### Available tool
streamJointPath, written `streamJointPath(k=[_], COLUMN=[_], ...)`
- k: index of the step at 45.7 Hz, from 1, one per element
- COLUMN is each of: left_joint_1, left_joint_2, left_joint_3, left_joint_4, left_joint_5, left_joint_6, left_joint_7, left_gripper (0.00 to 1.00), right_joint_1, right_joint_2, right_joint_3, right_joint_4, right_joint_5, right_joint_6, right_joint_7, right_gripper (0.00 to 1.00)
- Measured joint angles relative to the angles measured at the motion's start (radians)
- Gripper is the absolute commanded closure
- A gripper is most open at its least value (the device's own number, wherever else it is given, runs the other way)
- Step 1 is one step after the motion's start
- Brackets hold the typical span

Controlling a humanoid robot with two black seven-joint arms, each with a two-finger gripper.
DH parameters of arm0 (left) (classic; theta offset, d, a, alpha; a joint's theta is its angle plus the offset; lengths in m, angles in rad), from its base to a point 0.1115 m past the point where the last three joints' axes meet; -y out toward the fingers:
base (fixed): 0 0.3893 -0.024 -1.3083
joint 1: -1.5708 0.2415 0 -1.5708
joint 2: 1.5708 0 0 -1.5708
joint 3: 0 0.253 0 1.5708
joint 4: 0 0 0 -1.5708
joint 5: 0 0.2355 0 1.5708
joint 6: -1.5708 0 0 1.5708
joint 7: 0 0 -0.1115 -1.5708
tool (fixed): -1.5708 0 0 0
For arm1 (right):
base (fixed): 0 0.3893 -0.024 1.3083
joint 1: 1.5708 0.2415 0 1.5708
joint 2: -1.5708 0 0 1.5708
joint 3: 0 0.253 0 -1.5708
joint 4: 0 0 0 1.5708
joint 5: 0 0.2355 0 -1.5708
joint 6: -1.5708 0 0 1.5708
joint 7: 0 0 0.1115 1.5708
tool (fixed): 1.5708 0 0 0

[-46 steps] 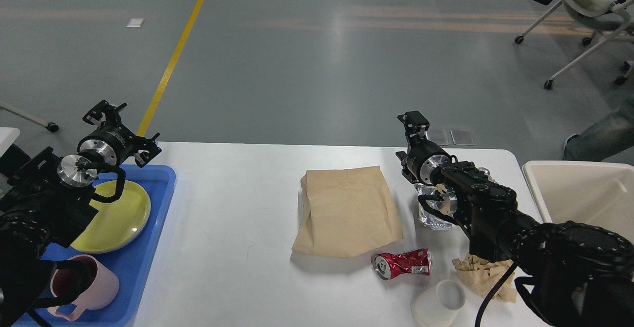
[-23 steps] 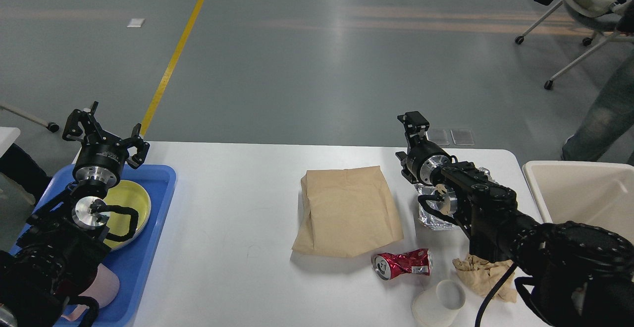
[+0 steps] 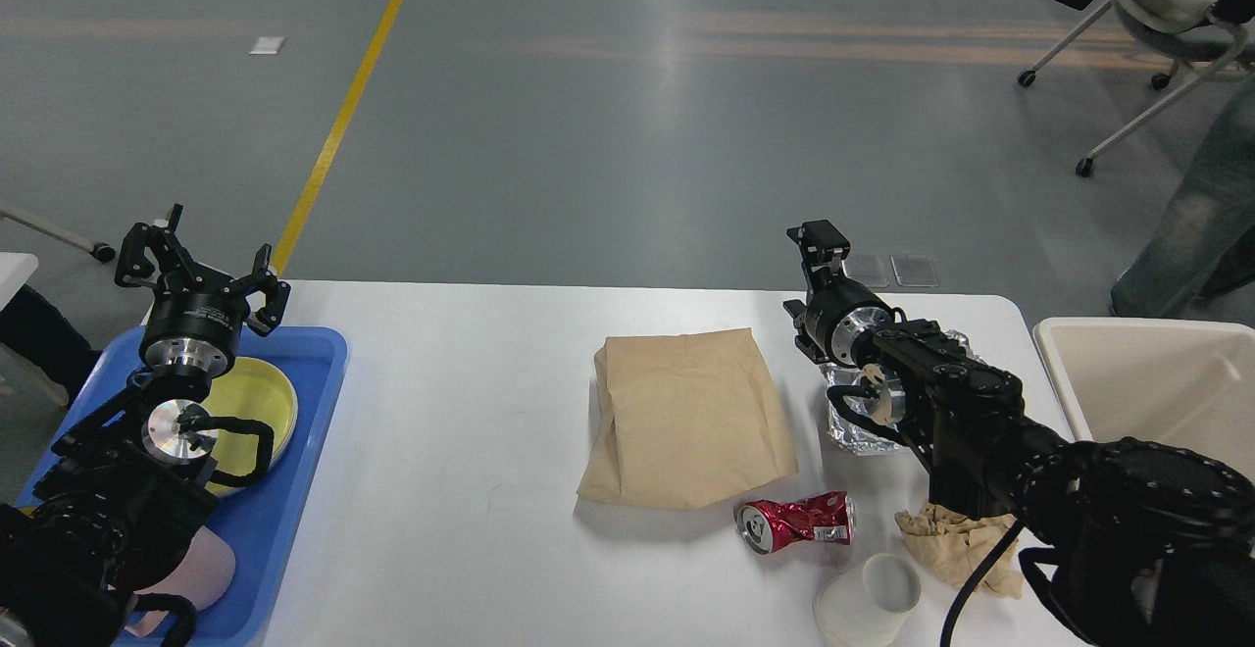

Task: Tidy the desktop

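The white desktop [image 3: 471, 431] fills the lower half of the head view. On it lie a tan paper bag [image 3: 686, 417], a crushed red can [image 3: 796, 522], a standing white paper cup [image 3: 868, 603], a crumpled brown napkin [image 3: 956, 544] and a foil wad [image 3: 858, 422]. My left gripper [image 3: 201, 260] is open and empty, raised above the far end of the blue tray [image 3: 284, 520]. My right gripper [image 3: 819, 240] is raised over the far right of the desktop, above the foil; its fingers cannot be told apart.
The blue tray at the left edge holds a yellow plate [image 3: 260, 402] and a pink mug [image 3: 196, 573], both partly hidden by my left arm. A cream bin [image 3: 1147, 382] stands at the right. A person's leg [image 3: 1181, 216] and a wheeled chair [image 3: 1157, 0] are beyond it.
My left gripper has shifted slightly and turned above the tray's far end and now points forward, open. The right arm has not moved. The person at right shifted.
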Motion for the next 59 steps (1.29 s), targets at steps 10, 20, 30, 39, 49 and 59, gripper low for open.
streamJointPath(k=[10, 20, 30, 39, 49, 59], left_joint_1=[0.0, 0.0, 0.0, 0.0, 0.0, 0.0], left_joint_2=[0.0, 0.0, 0.0, 0.0, 0.0, 0.0], left_joint_3=[0.0, 0.0, 0.0, 0.0, 0.0, 0.0], left_joint_4=[0.0, 0.0, 0.0, 0.0, 0.0, 0.0], left_joint_5=[0.0, 0.0, 0.0, 0.0, 0.0, 0.0], left_joint_6=[0.0, 0.0, 0.0, 0.0, 0.0, 0.0], left_joint_7=[0.0, 0.0, 0.0, 0.0, 0.0, 0.0], left_gripper=[0.04, 0.04, 0.04, 0.04, 0.04, 0.04], right_joint_1=[0.0, 0.0, 0.001, 0.001, 0.001, 0.001], right_joint_2=[0.0, 0.0, 0.0, 0.0, 0.0, 0.0], right_joint_3=[0.0, 0.0, 0.0, 0.0, 0.0, 0.001], right_joint_4=[0.0, 0.0, 0.0, 0.0, 0.0, 0.0], right_joint_5=[0.0, 0.0, 0.0, 0.0, 0.0, 0.0], right_joint_6=[0.0, 0.0, 0.0, 0.0, 0.0, -0.001], right_joint_7=[0.0, 0.0, 0.0, 0.0, 0.0, 0.0], right_gripper=[0.0, 0.0, 0.0, 0.0, 0.0, 0.0])
